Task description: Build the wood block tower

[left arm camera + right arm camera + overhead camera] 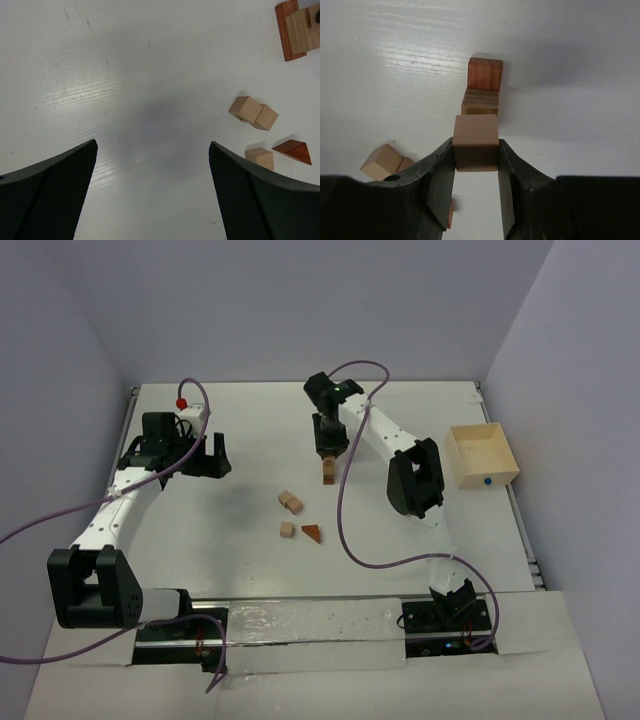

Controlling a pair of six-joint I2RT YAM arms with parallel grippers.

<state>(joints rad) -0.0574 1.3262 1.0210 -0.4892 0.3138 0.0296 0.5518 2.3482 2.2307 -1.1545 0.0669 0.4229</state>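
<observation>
The tower (328,476) stands mid-table as a tan cube (480,102) on a reddish-brown cube (485,74). My right gripper (476,150) is shut on a third tan cube (476,142), directly over the tower; I cannot tell whether they touch. Two loose tan cubes (290,502) lie together nearer the arms, with a single tan cube (287,530) and a reddish-brown wedge (312,532) beside them. My left gripper (153,145) hovers open over bare table to the left, with the cube pair (252,112), single cube (259,157) and wedge (293,151) to its right.
A pale wooden square box (482,455) with a blue dot sits at the table's right edge. A purple cable (345,510) trails from the right arm across the table near the loose blocks. A small white and red part (186,405) sits at the back left.
</observation>
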